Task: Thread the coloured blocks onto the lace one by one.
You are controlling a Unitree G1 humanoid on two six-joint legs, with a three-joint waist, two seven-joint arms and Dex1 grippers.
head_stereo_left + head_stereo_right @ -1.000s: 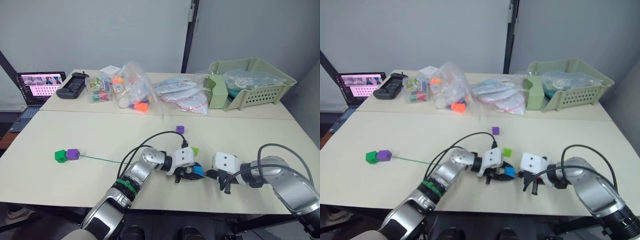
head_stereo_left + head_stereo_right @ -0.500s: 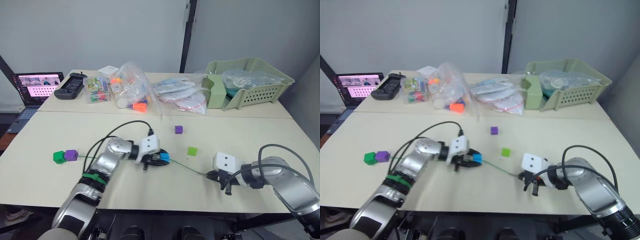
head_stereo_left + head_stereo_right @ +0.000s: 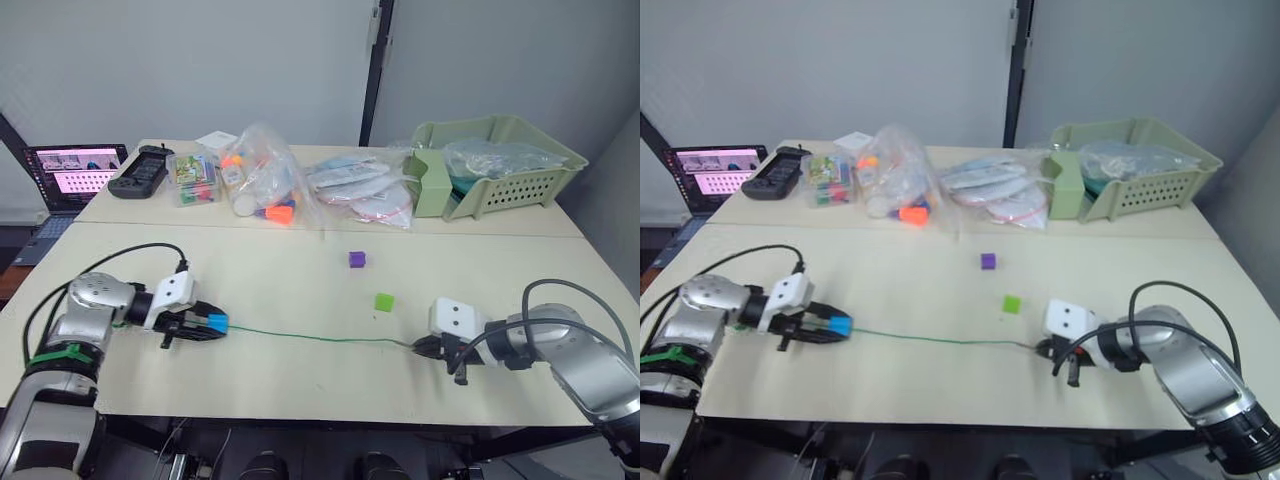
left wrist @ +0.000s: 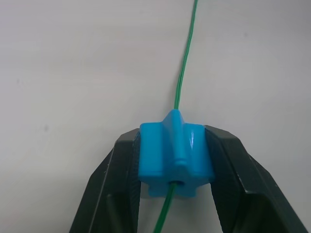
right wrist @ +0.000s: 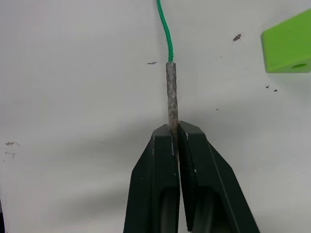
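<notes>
On the near part of the desk (image 3: 300, 290), the left tool (image 3: 205, 327) clamps the blue block (image 4: 175, 154) with the lace (image 3: 320, 337) running through it, stretched rightward to the right tool (image 5: 174, 141), which pinches its stiff pale tip (image 5: 171, 92).

No legible text, label, brand, number or sign in any view. The laptop (image 3: 75, 170) at the far left corner of the surface (image 3: 300, 290) shows a lit screen with pink and white blocks, too small to read. The packaging in the clear bags (image 3: 262, 175) carries coloured print, likewise too small to make out. The blue block (image 4: 175, 158) shows no markings on its visible faces.
</notes>
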